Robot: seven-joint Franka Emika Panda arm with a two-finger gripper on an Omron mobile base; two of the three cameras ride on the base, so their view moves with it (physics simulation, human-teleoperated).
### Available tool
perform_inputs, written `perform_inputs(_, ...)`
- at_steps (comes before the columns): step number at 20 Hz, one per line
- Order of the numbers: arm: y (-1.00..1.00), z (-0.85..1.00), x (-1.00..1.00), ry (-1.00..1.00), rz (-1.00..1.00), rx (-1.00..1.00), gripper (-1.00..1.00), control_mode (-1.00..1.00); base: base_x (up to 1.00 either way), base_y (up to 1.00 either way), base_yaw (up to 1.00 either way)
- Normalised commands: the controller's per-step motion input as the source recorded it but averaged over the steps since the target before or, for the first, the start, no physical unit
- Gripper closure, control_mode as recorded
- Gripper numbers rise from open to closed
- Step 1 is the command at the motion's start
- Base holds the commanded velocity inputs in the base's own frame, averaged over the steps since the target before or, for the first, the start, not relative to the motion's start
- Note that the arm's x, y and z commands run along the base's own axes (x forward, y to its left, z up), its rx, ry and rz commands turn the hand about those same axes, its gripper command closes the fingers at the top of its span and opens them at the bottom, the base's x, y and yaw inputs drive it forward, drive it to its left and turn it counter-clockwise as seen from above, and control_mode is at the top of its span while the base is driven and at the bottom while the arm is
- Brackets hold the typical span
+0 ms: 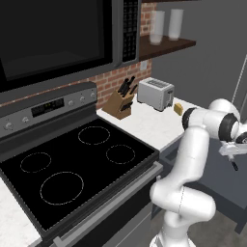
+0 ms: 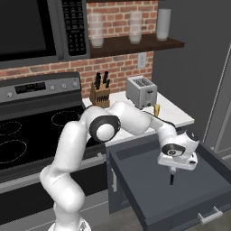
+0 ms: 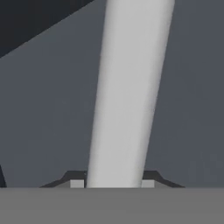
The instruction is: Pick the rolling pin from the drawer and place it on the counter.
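While one tool (image 2: 172,178) hangs over the single open drawer (image 2: 198,189), its two fingers clamp one rolling pin (image 3: 129,94), running from 6 to 12 o'clock.

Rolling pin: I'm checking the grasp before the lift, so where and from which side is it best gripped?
Grip the rolling pin across its smooth pale barrel, coming down from above with the gripper astride it. The barrel is straight, even and slim enough to fit between the fingertips.
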Motion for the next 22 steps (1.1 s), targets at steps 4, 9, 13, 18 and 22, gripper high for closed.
perform_inputs(4, 0.83, 1.00, 0.00, -0.24, 0.00, 0.00, 1.00, -1.00, 0.00, 0.00, 0.00)
perform_inputs(9, 1.00, 1.00, 0.19, -0.11, 0.00, -0.01, 1.00, -1.00, 0.00, 0.00, 0.00)
perform_inputs(13, 1.00, 0.98, 0.44, 0.03, 0.00, -0.05, 1.00, -1.00, 0.00, 0.00, 0.00)
perform_inputs(18, 0.94, 0.81, 0.89, 0.19, 0.01, -0.06, 1.00, -1.00, 0.00, 0.00, 0.00)
perform_inputs(22, 0.54, 0.11, 0.81, 0.16, 0.06, -0.03, 1.00, -1.00, 0.00, 0.00, 0.00)
